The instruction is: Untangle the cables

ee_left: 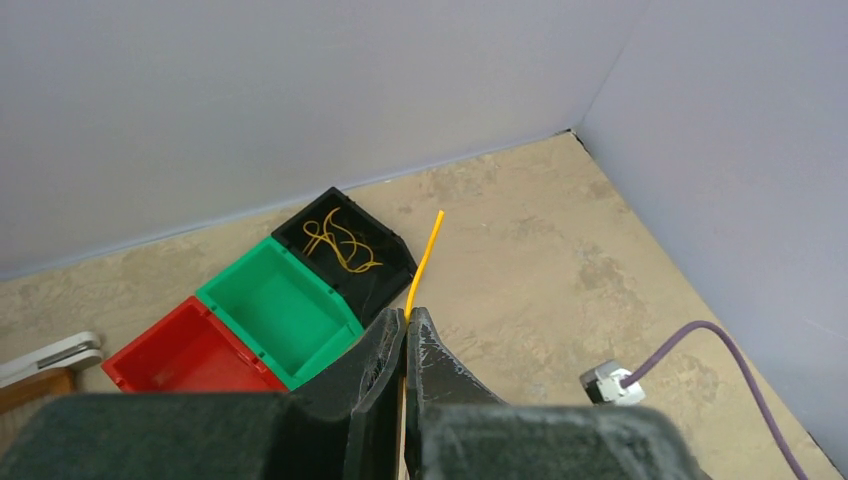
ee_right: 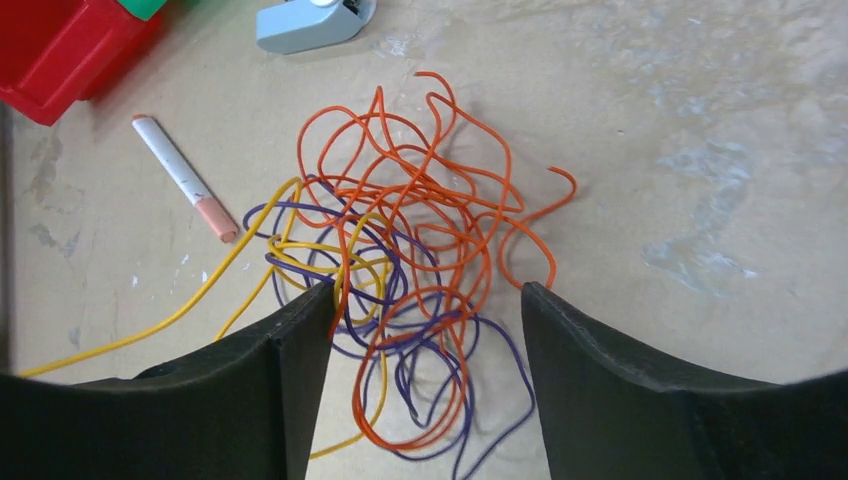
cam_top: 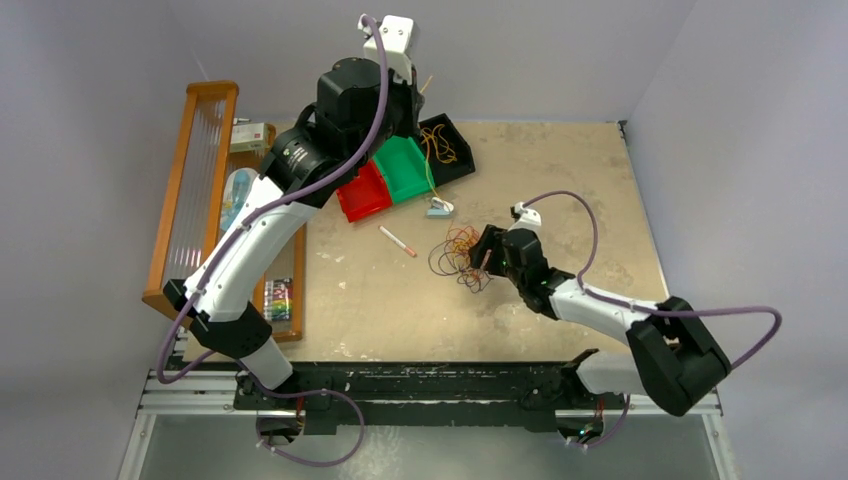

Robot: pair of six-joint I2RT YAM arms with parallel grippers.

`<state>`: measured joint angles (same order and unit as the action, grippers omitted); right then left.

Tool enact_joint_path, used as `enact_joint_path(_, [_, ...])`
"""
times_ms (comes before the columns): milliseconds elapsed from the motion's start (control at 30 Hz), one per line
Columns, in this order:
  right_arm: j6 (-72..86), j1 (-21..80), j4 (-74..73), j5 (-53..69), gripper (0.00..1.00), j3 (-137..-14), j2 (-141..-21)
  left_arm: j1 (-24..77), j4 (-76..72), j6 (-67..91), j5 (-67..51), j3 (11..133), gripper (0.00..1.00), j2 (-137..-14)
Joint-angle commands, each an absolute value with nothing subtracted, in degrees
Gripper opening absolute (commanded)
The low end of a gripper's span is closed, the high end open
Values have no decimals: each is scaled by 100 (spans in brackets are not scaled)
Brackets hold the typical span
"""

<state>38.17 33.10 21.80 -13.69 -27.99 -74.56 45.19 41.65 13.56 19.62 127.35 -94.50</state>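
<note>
The cables lie in a tangle (cam_top: 458,255) near the middle of the table: thin orange, purple and yellow wires looping over one another (ee_right: 440,205). My right gripper (ee_right: 428,290) hangs open just above the tangle, its fingers straddling the near loops without pinching any. One yellow strand (ee_right: 150,325) runs out of the tangle to the left. My left gripper (ee_left: 408,315) is raised high above the back of the table and shut on a yellow cable (ee_left: 425,258), whose free end sticks out past the fingertips.
Three bins stand in a row at the back: black (cam_top: 450,150) with a loose yellow cable inside (ee_left: 340,240), green (cam_top: 405,168) and red (cam_top: 362,196). A marker pen (cam_top: 397,241) and a small grey-blue device (cam_top: 439,208) lie beside the tangle. A wooden rack (cam_top: 195,190) lines the left edge.
</note>
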Motion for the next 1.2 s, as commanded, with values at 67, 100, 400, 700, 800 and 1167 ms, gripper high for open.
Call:
enact_joint_path(67, [3251,3323,2013,-1415,74,-2784,-6198,4529,3815,1143,2032,12678,0,-9345])
enact_joint_path(100, [3015,3325,2224,-1198,75,-2678,-5927,4534,3760,1143,1952,12629,0,-9325])
enact_joint_path(400, [1047,3327,4308,935,89,-2434,-5074,4535,3628,1127,1854,12743,0,-9328])
enact_joint_path(700, [1081,3323,5161,1740,83,-3517,-6760,4535,3562,1204,1720,12731,0,-9335])
enact_joint_path(800, [1212,3322,5203,1655,66,-3636,-7034,4531,3555,1197,1737,12662,0,-9283])
enact_joint_path(1167, [1458,3322,5463,1610,52,-3896,-7537,4531,3131,1281,1497,11872,0,-8830])
